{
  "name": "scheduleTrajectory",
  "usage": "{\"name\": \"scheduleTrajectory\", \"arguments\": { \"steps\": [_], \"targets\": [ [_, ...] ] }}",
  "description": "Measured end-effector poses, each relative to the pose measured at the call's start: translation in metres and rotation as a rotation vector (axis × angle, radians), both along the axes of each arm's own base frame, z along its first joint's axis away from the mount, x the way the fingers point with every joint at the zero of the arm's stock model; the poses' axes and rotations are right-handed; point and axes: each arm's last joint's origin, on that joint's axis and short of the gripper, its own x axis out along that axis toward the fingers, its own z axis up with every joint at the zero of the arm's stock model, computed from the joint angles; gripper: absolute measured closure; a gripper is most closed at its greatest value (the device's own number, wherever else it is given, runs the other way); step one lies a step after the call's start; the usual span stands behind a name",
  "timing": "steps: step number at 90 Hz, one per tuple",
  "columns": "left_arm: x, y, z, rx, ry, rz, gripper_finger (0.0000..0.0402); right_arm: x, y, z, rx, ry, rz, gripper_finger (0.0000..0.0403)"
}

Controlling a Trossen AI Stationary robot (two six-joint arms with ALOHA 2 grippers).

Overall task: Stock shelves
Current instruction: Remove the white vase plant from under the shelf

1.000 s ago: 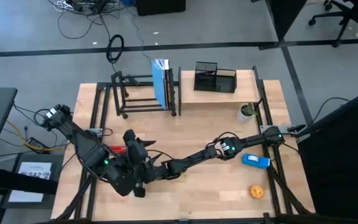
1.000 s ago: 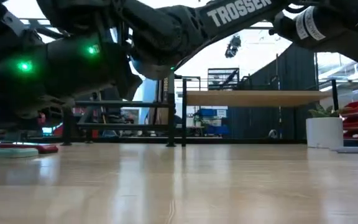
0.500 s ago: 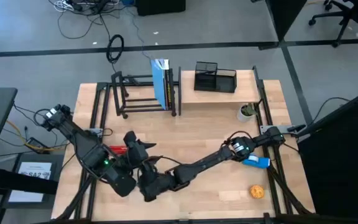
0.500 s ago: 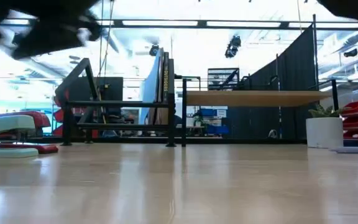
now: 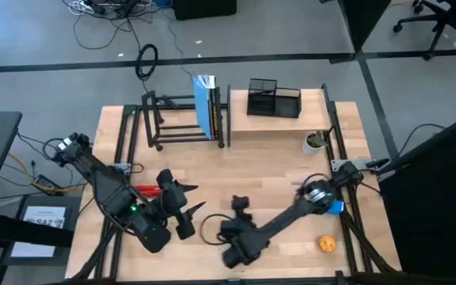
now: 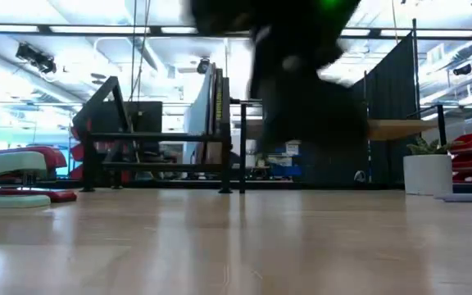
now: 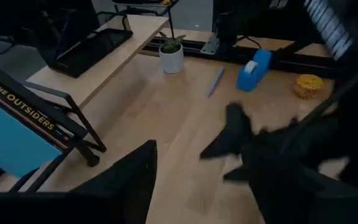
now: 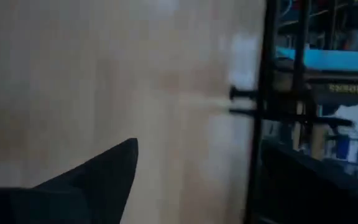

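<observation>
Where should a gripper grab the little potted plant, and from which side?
Grip the potted plant by its white pot wall, coming in level from the open table side. The pot stands upright and round, leaves sprout from its top, and the wood shelf stands close beside it.

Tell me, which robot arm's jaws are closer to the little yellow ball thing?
The right. The right gripper sits mid-table, across bare wood from the yellow ball near the front right corner. The left gripper is farther away, over on the left side.
</observation>
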Motion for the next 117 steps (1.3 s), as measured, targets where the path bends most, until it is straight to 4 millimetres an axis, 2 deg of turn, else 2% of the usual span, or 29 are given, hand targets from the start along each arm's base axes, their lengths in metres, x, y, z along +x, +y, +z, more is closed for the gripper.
{"name": "scheduleTrajectory", "arguments": {
  "steps": [14, 27, 41, 47, 62, 82, 98, 108, 117],
  "targets": [
    [0.0, 0.001, 0.0, 0.019, -0.005, 0.012, 0.0188, -0.041, -0.011, 0.037, 0.084, -0.035, -0.036, 0.0095],
    [0.0, 0.001, 0.0, 0.023, -0.011, 0.017, 0.0188, -0.086, -0.039, 0.08, 0.229, -0.042, -0.078, 0.0096],
    [0.0, 0.001, 0.0, 0.024, -0.011, 0.018, 0.0188, -0.133, -0.068, 0.097, 0.378, -0.004, -0.105, 0.0096],
    [0.0, 0.0, 0.0, 0.026, -0.011, 0.019, 0.0188, -0.153, -0.084, 0.1, 0.457, -0.057, -0.236, 0.0096],
    [0.003, -0.001, -0.004, 0.051, -0.012, 0.032, 0.0188, -0.195, -0.13, 0.076, 0.571, -0.38, -0.721, 0.0096],
    [0.008, -0.005, -0.01, 0.075, 0.006, 0.034, 0.0188, -0.228, -0.16, 0.009, 0.715, -0.698, -1.024, 0.0096],
    [0.009, -0.006, -0.011, 0.091, 0.011, 0.027, 0.0188, -0.245, -0.184, -0.034, 0.574, -0.871, -1.221, 0.0096],
    [0.01, -0.006, -0.011, 0.092, 0.012, 0.027, 0.0188, -0.247, -0.196, -0.045, 0.484, -1.005, -1.267, 0.0096],
    [0.01, -0.006, -0.011, 0.09, 0.01, 0.028, 0.0188, -0.247, -0.206, -0.052, 0.399, -1.04, -1.317, 0.0096]
  ]
}}
